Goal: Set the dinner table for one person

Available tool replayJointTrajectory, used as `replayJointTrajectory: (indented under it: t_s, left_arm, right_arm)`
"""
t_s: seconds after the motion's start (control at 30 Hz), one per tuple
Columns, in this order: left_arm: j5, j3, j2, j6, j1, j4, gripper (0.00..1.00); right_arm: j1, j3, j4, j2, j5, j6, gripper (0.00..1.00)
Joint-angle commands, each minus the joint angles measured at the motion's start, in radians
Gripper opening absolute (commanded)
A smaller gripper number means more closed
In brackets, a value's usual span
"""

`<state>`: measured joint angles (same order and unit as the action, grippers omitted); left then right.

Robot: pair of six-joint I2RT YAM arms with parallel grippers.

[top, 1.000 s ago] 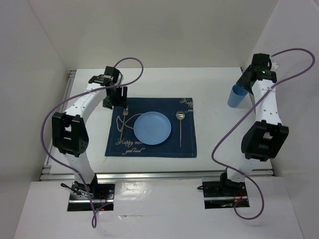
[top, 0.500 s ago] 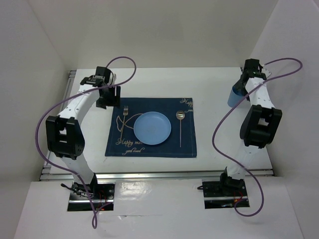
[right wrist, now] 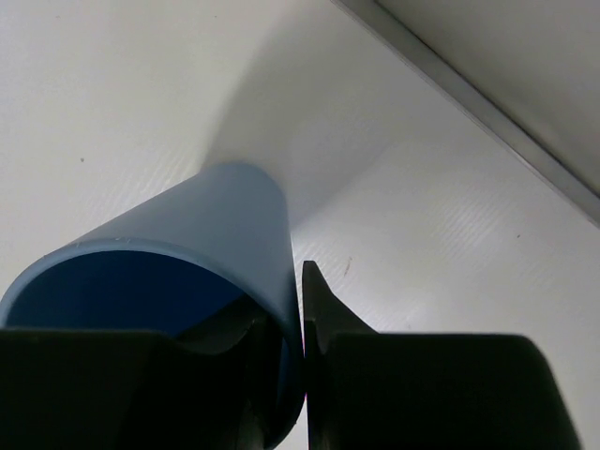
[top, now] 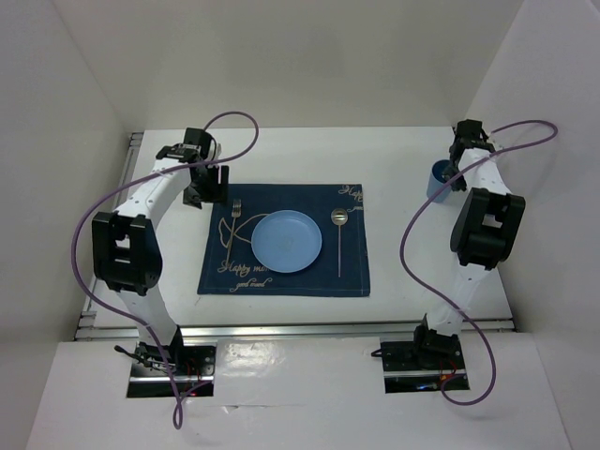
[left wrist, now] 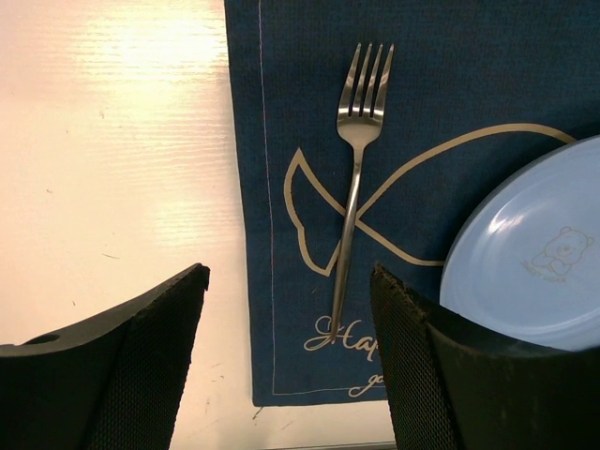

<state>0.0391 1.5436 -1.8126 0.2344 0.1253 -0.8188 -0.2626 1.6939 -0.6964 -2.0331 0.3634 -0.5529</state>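
Observation:
The white dinner table [top: 394, 155] carries a navy placemat [top: 281, 274] with a blue plate [top: 286, 241], a fork [top: 235, 217] to its left and a spoon [top: 339, 234] to its right. My left gripper [top: 208, 195] hovers open over the mat's far left corner. In the left wrist view the fork [left wrist: 354, 187] lies free ahead of the left gripper [left wrist: 291, 356], beside the plate [left wrist: 530, 253]. A blue cup [top: 438, 179] stands at the far right. My right gripper [right wrist: 298, 356] pinches the cup's [right wrist: 216, 216] wall, one finger inside and one outside.
Aluminium rails [top: 131, 159] run along the table's edges, and white walls close in on three sides. A rail [right wrist: 487, 112] passes close behind the cup. The right arm [top: 483, 225] stands folded upright at the right side.
My right gripper dropped onto the cup and shut on its wall. The left gripper drew back slightly from the fork and stayed open.

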Motion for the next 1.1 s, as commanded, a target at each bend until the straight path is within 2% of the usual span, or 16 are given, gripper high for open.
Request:
replayJointTrajectory:
  t_s: [0.0, 0.17, 0.23, 0.43, 0.57, 0.67, 0.9, 1.07]
  left_arm:
    - [-0.016, -0.002, -0.014, -0.015, -0.009, 0.009, 0.77]
    - [-0.016, -0.013, -0.014, -0.024, -0.009, 0.009, 0.77]
    - [-0.016, -0.013, -0.005, -0.024, -0.018, 0.018, 0.77]
    - [-0.016, -0.023, 0.015, -0.024, -0.038, 0.027, 0.77]
    - [-0.007, -0.033, 0.035, -0.024, -0.056, 0.027, 0.78]
    - [-0.007, -0.042, 0.045, -0.024, -0.076, 0.027, 0.78]
    - [-0.045, -0.073, 0.065, -0.024, -0.104, 0.046, 0.78]
    - [-0.045, -0.073, 0.065, -0.024, -0.104, 0.046, 0.78]
  right_arm:
    - [-0.007, 0.021, 0.032, 0.036, 0.008, 0.045, 0.00]
    - [0.003, -0.010, 0.081, 0.100, -0.127, 0.113, 0.00]
    - [0.029, -0.010, 0.090, 0.138, -0.127, 0.152, 0.00]
    - [0.224, 0.095, 0.058, 0.171, -0.110, 0.196, 0.00]
    - [0.403, 0.196, 0.011, 0.113, -0.124, 0.218, 0.00]
    - [0.474, 0.257, -0.014, 0.053, -0.191, 0.219, 0.00]
    - [0.591, 0.294, -0.023, -0.047, -0.172, 0.240, 0.00]
    - [0.615, 0.303, -0.077, -0.079, -0.190, 0.231, 0.00]
